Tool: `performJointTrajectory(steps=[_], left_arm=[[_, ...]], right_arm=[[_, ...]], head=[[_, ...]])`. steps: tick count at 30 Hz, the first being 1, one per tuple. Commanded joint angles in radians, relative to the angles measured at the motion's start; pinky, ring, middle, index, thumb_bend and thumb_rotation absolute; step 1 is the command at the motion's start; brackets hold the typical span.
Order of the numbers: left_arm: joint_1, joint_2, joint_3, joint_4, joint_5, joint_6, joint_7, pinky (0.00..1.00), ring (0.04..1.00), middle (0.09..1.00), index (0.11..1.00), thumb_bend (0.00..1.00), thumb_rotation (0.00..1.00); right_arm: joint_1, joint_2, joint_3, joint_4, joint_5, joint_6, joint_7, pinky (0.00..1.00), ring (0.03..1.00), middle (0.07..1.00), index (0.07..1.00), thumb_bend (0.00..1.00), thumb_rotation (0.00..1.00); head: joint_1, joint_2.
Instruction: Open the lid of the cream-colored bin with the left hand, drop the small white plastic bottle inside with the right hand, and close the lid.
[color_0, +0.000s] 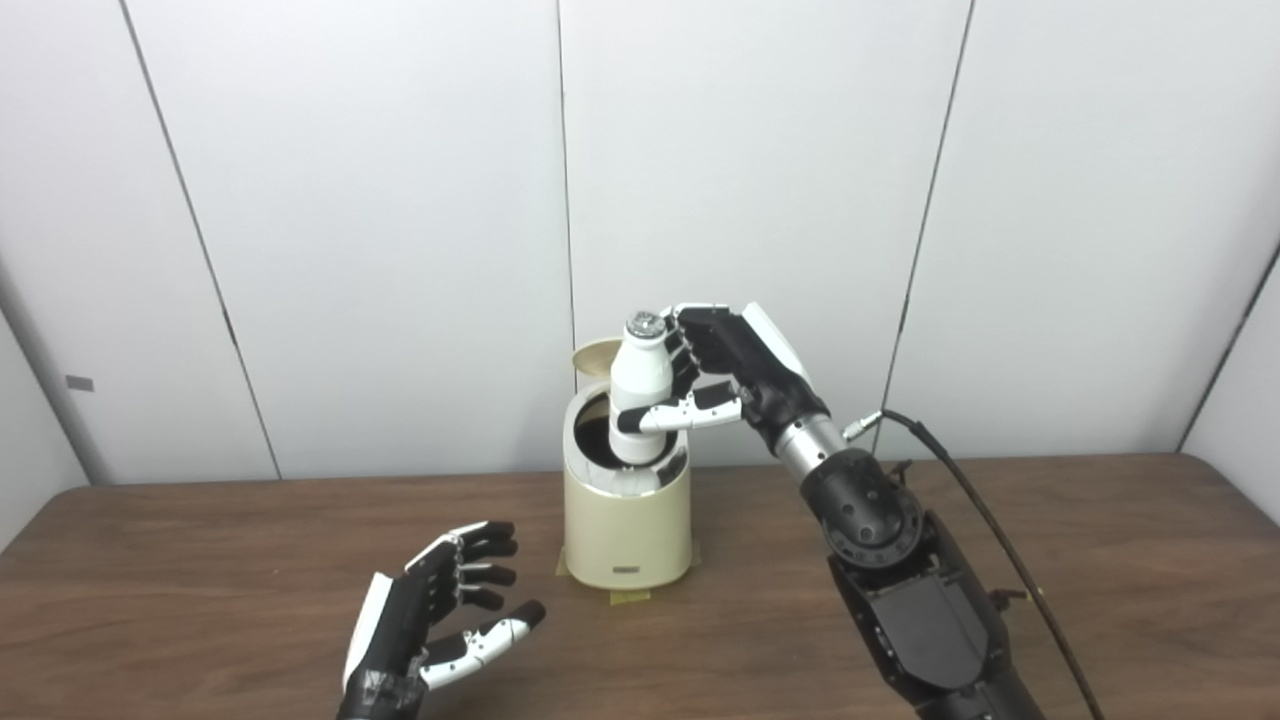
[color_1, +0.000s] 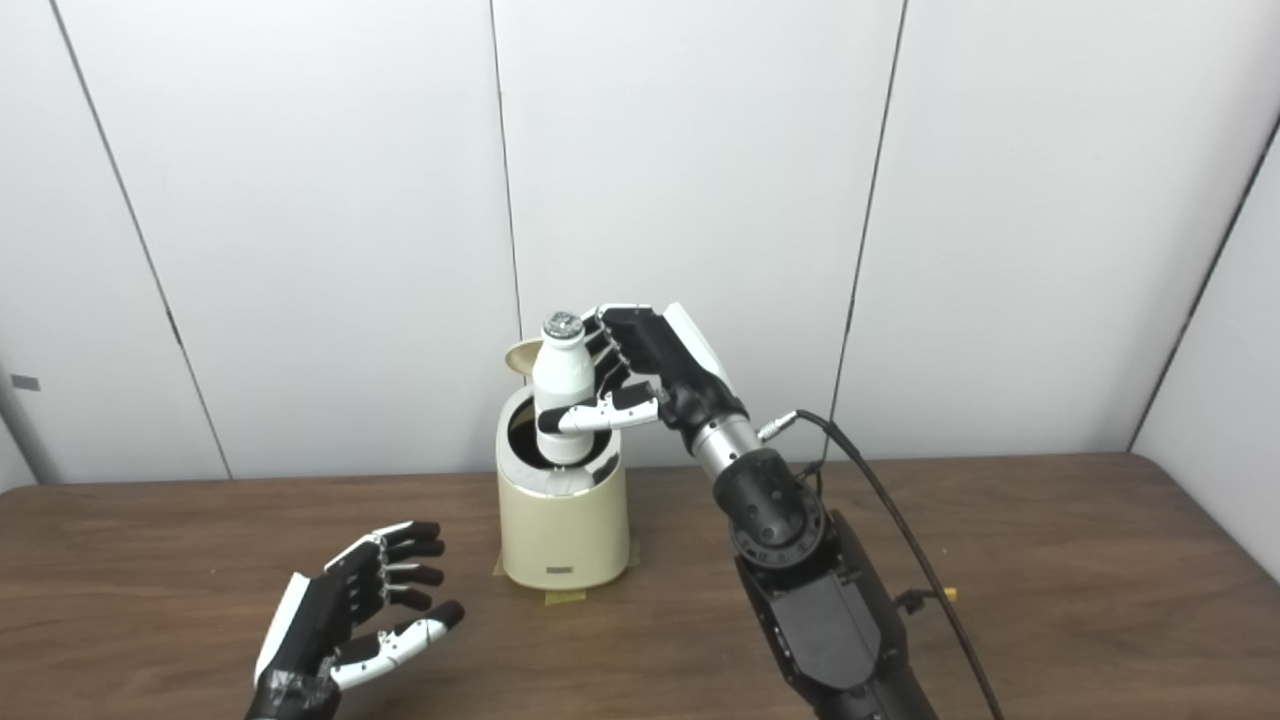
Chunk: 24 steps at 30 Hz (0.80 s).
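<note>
1. We see a brown wooden table (color_0: 200, 560) running across the lower part of both views, its far edge against a wall of pale panels (color_0: 380, 220).
2. Our right arm (color_0: 900, 590) comes in from the bottom edge on the right and reaches up and toward the far edge, with a black cable (color_0: 985, 520) looping off its wrist.
3. The cream-colored bin (color_0: 628, 530) stands upright near the middle of the far edge, on small pieces of yellowish tape (color_0: 630, 597). Its top is open, showing a dark inside.
4. Our left hand (color_0: 430, 620) sits low near the front edge, left of the bin and well apart from it. Its fingers (color_0: 480, 572) are spread and lightly curled, the thumb out to the side, and it holds nothing.
5. Our right hand (color_0: 725, 375) is raised over the bin's right side. Its fingers wrap behind the bottle and the thumb (color_0: 680, 414) presses across the front, so the bottle is clasped between them.
6. The small white plastic bottle (color_0: 640, 400) is upright, directly above the bin's opening, its base at or just inside the rim; we cannot tell whether it touches.
7. The lid (color_0: 592, 357) stands tipped up behind the bin's far rim, partly hidden by the bottle.
8. The bottle's cap (color_0: 645, 324) is silvery and faces upward.
</note>
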<state>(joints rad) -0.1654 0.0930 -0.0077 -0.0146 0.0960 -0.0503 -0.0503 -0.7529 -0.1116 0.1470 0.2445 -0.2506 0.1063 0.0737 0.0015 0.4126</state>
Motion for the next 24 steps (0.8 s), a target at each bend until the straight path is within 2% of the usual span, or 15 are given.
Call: performJointTrajectory(steps=[1, 9, 18, 24], left_arm=[[-0.048, -0.006, -0.002, -0.017, -0.007, -0.012, 0.006, 0.58, 0.657, 0.728, 0.752, 0.68, 0.07], [-0.044, -0.010, -0.007, -0.024, -0.004, -0.013, 0.004, 0.59, 0.658, 0.729, 0.754, 0.68, 0.07], [-0.043, -0.011, -0.011, -0.021, 0.001, -0.024, 0.005, 0.58, 0.651, 0.720, 0.747, 0.68, 0.07], [-0.041, -0.015, -0.012, -0.028, 0.001, -0.016, 0.006, 0.58, 0.647, 0.714, 0.744, 0.69, 0.07]], right_arm=[[-0.069, -0.001, -0.001, -0.001, -0.004, -0.053, -0.008, 0.34, 0.401, 0.484, 0.525, 0.52, 0.00], [-0.082, 0.017, -0.002, 0.051, 0.006, -0.073, -0.010, 0.36, 0.396, 0.484, 0.530, 0.51, 0.00], [-0.117, 0.027, -0.009, 0.157, 0.000, -0.142, -0.039, 0.33, 0.390, 0.476, 0.535, 0.51, 0.00], [-0.144, 0.022, -0.009, 0.232, -0.012, -0.214, -0.078, 0.33, 0.389, 0.479, 0.537, 0.51, 0.00]], head=[[0.001, 0.001], [0.010, 0.008], [0.014, 0.013], [0.017, 0.016]])
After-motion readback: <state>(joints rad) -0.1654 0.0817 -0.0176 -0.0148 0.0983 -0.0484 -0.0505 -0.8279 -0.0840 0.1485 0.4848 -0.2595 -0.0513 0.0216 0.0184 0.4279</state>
